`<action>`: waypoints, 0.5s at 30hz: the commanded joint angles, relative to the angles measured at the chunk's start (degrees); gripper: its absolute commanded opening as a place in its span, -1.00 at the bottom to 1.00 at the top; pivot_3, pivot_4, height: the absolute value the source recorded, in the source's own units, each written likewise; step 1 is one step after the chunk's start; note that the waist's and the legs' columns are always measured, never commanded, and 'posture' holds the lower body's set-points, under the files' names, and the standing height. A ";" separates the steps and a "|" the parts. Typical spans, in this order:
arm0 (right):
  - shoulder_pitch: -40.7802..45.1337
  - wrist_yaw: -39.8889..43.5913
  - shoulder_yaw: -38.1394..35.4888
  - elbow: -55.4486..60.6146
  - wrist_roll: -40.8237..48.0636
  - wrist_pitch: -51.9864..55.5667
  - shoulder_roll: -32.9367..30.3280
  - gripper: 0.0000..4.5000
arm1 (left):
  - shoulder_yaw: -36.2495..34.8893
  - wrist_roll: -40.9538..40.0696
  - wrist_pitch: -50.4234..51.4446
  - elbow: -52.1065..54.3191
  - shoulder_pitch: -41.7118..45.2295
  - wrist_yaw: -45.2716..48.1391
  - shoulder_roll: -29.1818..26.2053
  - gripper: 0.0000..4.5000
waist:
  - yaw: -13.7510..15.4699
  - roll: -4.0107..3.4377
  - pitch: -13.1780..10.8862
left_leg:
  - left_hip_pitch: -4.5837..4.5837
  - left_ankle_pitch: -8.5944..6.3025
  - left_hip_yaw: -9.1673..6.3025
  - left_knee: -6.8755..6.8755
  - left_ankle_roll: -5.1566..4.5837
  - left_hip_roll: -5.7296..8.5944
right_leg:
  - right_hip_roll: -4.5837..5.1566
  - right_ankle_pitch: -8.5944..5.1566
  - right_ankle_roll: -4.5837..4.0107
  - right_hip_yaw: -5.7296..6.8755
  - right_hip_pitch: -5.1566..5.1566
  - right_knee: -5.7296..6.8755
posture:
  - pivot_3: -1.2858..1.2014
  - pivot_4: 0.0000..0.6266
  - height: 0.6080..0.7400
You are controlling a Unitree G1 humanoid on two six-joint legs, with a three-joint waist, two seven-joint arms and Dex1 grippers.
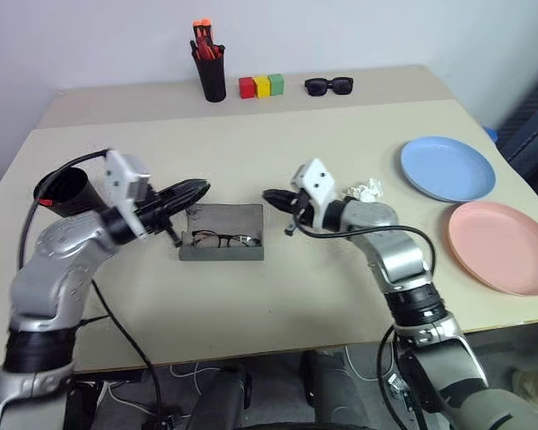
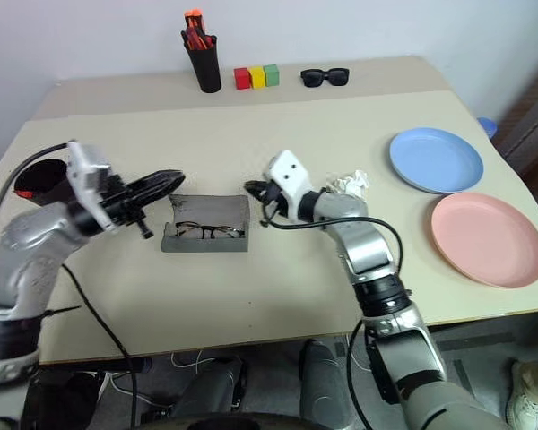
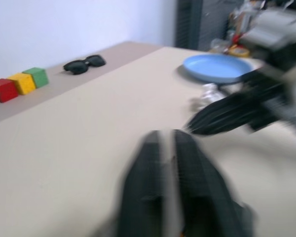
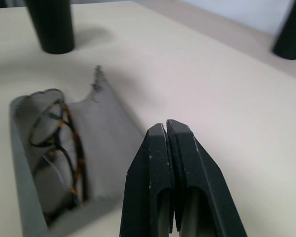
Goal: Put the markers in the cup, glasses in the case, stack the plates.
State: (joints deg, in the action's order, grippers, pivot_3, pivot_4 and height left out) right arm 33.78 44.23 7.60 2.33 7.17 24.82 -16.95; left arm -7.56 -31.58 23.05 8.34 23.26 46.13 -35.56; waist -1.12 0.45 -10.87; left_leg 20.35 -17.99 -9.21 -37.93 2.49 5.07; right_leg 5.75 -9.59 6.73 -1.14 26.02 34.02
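Note:
The grey case (image 1: 222, 221) lies open mid-table with the wire-frame glasses (image 1: 224, 239) inside it. My left gripper (image 1: 202, 186) hovers level just left of the case, fingers shut and empty. My right gripper (image 1: 271, 196) hovers just right of the case, pointing at it, also shut and empty; its wrist view looks past the shut fingertips (image 4: 158, 136) onto the glasses (image 4: 64, 148). The black cup (image 1: 65, 191) stands at the left edge behind my left arm, with a red marker end (image 1: 44, 202) at its rim. The blue plate (image 1: 447, 167) and the pink plate (image 1: 502, 246) lie side by side at the right.
At the back stand a black pen pot (image 1: 212, 76) with orange-capped pens, three coloured blocks (image 1: 261, 86) and black sunglasses (image 1: 328, 86). A crumpled white paper (image 1: 365, 190) lies beside my right wrist. Bare tabletop stretches in front of the case.

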 commanded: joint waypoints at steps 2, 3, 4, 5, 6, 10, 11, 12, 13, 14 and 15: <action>-0.84 -1.25 -0.55 4.61 1.13 0.43 -0.88 -1.00 | 1.76 5.38 -4.60 -6.37 5.55 -1.09 1.31 -0.98 | 0.01 0.02 0.01 | 0.00 0.00 0.00 0.00 0.00 0.00 | 0.01 0.00 0.00 0.00 0.00 0.00 | 0.03 -0.52 1.00; -0.93 -1.97 -0.81 4.82 1.31 0.80 -0.79 -1.00 | 2.26 6.87 -5.63 -8.46 6.84 -1.60 1.71 -0.98 | 0.04 0.02 0.01 | 0.00 0.00 0.01 0.00 0.00 0.00 | 0.01 0.01 0.01 0.00 0.00 -0.01 | 0.03 -0.52 1.00; -1.36 -2.10 -1.52 5.69 2.21 1.43 -0.95 -1.00 | 2.92 8.93 -6.59 -11.57 9.10 -3.10 2.41 -0.98 | 0.06 0.02 0.01 | 0.00 0.00 0.02 0.00 0.00 0.00 | 0.01 0.01 0.01 -0.01 0.00 -0.01 | 0.03 -0.52 1.00; -1.69 -2.18 -1.97 6.39 2.89 1.92 -1.08 -1.00 | 3.29 10.38 -7.31 -13.80 10.69 -4.09 2.94 -0.98 | 0.21 0.02 0.01 | 0.00 0.00 0.03 0.00 0.00 0.00 | 0.01 0.01 0.00 -0.02 0.01 -0.01 | 0.03 -0.52 1.00; -2.30 -1.89 -3.11 6.96 4.42 2.66 -1.34 -1.00 | 3.75 12.38 -8.48 -16.97 13.09 -5.96 3.81 -0.98 | 0.32 0.02 0.01 | 0.01 0.00 0.02 -0.01 0.01 0.00 | 0.01 0.01 0.00 -0.02 0.01 -0.01 | 0.03 -0.52 1.00; -4.13 0.96 -5.07 7.30 8.47 3.31 -3.46 -0.63 | 6.70 18.08 -10.96 -27.30 19.68 -7.24 5.11 -1.00 | 0.55 0.04 0.01 | 0.05 0.02 0.00 -0.07 0.02 0.03 | 0.02 0.03 0.00 -0.01 -0.03 -0.04 | 0.03 -0.52 1.00; -4.20 1.29 -5.00 7.31 8.68 2.94 -3.91 -0.43 | 7.05 18.19 -10.85 -29.41 20.94 -6.18 5.42 -1.00 | 0.47 0.04 0.01 | 0.04 0.01 0.00 -0.07 0.02 0.04 | 0.02 0.04 0.01 -0.01 -0.04 -0.08 | 0.03 -0.52 1.00; -4.12 1.15 -5.04 7.18 8.66 2.29 -4.13 -0.21 | 7.60 17.68 -8.99 -31.18 21.98 -4.08 5.51 -1.00 | 0.41 0.04 0.01 | 0.04 0.01 0.02 -0.07 0.02 0.05 | 0.03 0.04 0.02 -0.01 -0.04 -0.08 | 0.03 -0.52 1.00; -4.04 0.99 -5.07 7.04 8.78 1.87 -4.28 0.03 | 7.86 17.26 -7.62 -32.40 22.70 -2.46 5.62 -1.00 | 0.19 0.04 0.01 | 0.04 0.01 0.02 -0.06 0.02 0.04 | 0.04 0.04 0.02 -0.01 -0.04 -0.07 | 0.03 -0.52 1.00; -3.98 0.98 -5.03 6.96 8.87 1.60 -4.54 0.26 | 9.13 17.97 -7.88 -33.96 23.34 0.04 5.33 -1.00 | 0.01 0.04 0.01 | 0.02 0.01 0.04 -0.06 0.01 0.04 | 0.03 0.04 0.02 -0.01 -0.02 -0.06 | 0.03 -0.52 1.00; -3.95 0.94 -4.94 6.85 8.97 1.43 -4.69 0.48 | 10.03 18.69 -8.50 -35.13 23.73 1.72 5.08 -1.00 | -0.11 0.04 0.01 | 0.03 0.01 0.04 -0.05 0.01 0.04 | 0.03 0.03 0.02 -0.01 0.00 -0.03 | 0.03 -0.52 1.00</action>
State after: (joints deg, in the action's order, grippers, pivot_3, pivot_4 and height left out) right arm 29.20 45.05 3.50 7.09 14.89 27.52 -21.43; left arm 1.68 -13.82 14.95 -25.90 45.56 44.97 -29.68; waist -1.23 0.49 -10.85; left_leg 20.38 -17.98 -9.16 -37.96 2.51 5.10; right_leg 5.78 -9.55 6.75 -1.16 26.05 34.00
